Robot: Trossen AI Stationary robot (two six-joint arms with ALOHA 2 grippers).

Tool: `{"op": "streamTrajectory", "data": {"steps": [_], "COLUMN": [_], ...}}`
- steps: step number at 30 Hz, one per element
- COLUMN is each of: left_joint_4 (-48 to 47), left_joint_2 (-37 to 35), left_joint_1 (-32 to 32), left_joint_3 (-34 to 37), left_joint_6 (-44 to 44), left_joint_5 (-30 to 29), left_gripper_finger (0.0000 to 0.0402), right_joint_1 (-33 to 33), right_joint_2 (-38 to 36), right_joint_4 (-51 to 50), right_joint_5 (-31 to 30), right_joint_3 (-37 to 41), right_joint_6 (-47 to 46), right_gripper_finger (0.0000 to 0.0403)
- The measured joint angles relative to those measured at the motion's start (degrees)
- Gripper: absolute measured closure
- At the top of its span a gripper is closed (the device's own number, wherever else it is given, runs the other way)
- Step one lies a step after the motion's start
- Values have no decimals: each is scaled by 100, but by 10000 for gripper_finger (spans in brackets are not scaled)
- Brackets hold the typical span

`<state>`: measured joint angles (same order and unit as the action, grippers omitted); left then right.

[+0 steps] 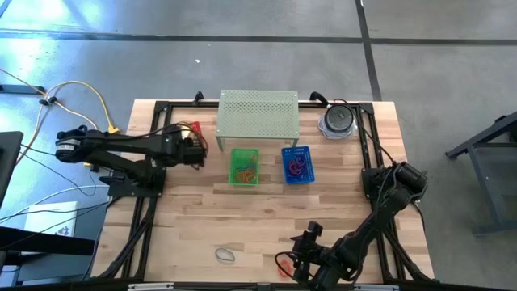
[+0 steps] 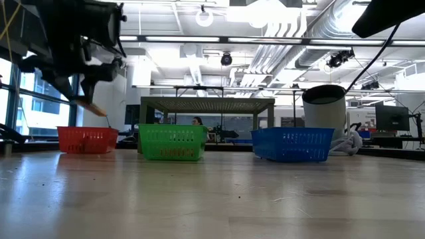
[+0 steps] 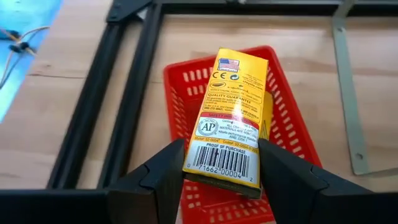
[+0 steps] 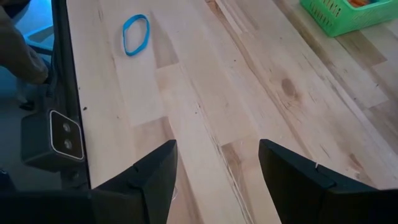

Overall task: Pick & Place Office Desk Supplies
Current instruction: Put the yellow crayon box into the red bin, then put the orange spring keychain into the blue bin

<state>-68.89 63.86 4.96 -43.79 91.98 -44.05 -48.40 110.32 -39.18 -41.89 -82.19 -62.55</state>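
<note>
Left gripper (image 2: 93, 99) above red basket (image 2: 87, 139), green basket (image 2: 171, 142) mid, blue basket (image 2: 292, 144) right, shelf (image 2: 206, 103) behind

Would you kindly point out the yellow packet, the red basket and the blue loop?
Yellow packet (image 3: 231, 118): left wrist view, middle of its printed face, between the left gripper's fingers.
Red basket (image 3: 186, 84): left wrist view, mesh wall beside the packet.
Blue loop (image 4: 136, 34): right wrist view, its band.
</note>
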Motion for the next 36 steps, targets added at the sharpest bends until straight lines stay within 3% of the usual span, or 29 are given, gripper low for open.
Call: {"op": "streamTrajectory", "data": {"steps": [9, 19, 28, 36], "left_joint_4": [640, 663, 671, 715], "left_joint_2": [0, 263, 1063, 875], "left_joint_1": [407, 528, 484, 395], "left_joint_3": [212, 212, 208, -51], "left_joint_6": [-1210, -875, -331, -1214], "left_joint_5": [-33, 129, 295, 570], "left_gripper_finger": [221, 217, 167, 164], "right_joint_1": [2, 1, -4, 0], "right_joint_2": [0, 0, 4, 4], "right_joint_4": [44, 44, 207, 208], "right_joint_5": [-17, -18, 28, 0], "right_joint_3": [0, 1, 196, 231], "right_joint_6": [136, 138, 136, 134], "right_gripper_finger": [188, 188, 188, 188]}}
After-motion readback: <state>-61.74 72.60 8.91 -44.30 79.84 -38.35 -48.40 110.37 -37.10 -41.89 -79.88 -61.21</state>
